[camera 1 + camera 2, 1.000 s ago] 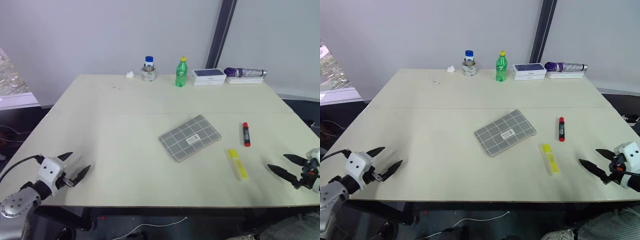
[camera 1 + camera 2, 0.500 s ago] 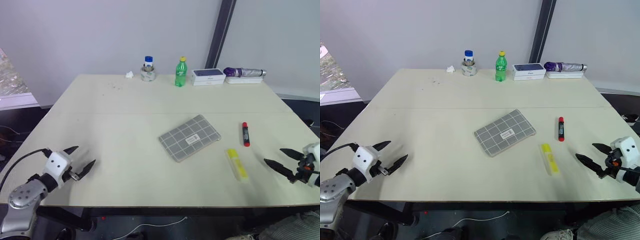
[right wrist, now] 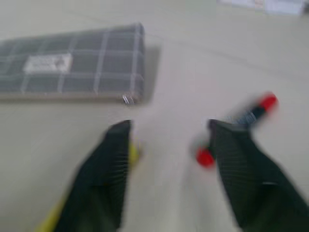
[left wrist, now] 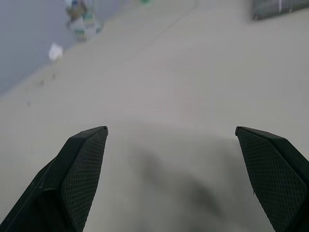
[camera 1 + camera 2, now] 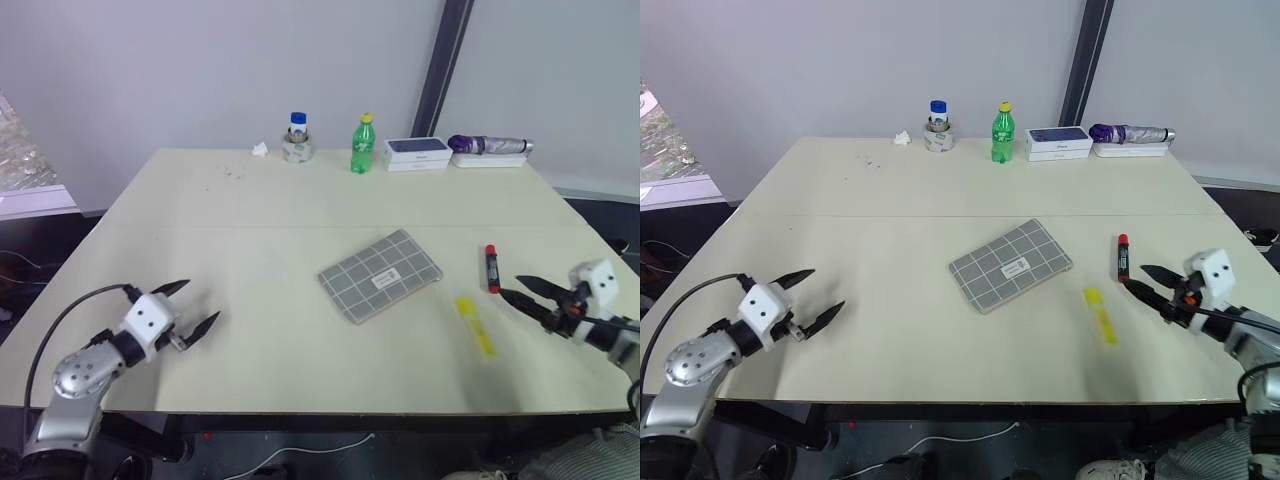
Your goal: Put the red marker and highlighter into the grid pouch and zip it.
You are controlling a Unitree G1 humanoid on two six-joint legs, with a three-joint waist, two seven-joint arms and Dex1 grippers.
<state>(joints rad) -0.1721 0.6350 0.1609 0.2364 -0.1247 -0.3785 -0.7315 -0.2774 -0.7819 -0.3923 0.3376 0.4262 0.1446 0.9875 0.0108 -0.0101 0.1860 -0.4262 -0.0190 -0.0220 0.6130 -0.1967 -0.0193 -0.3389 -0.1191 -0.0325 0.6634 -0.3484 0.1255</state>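
Note:
The grey grid pouch (image 5: pixel 380 275) lies flat near the middle of the table, its white label facing up. To its right lies the red marker (image 5: pixel 491 268), and nearer the front edge the yellow highlighter (image 5: pixel 475 325). My right gripper (image 5: pixel 510 288) hovers just right of the marker's near end and right of the highlighter. It is open, with nothing between its fingers. The right wrist view looks past the fingers (image 3: pixel 113 159) at the pouch (image 3: pixel 72 67) and marker (image 3: pixel 251 115). Over the bare front left of the table my left gripper (image 5: pixel 198 303) stands wide open and empty.
Along the far edge of the table (image 5: pixel 250 215) stand a small blue-capped jar (image 5: pixel 297 140), a green bottle (image 5: pixel 361 145), a white and dark-blue box (image 5: pixel 417 152) and a purple umbrella (image 5: pixel 490 145). A scrap of white paper (image 5: pixel 259 150) lies beside the jar.
Both arms have come inward over the table. The right gripper moved left up to the marker and its fingers narrowed. The left gripper moved right and stayed wide open.

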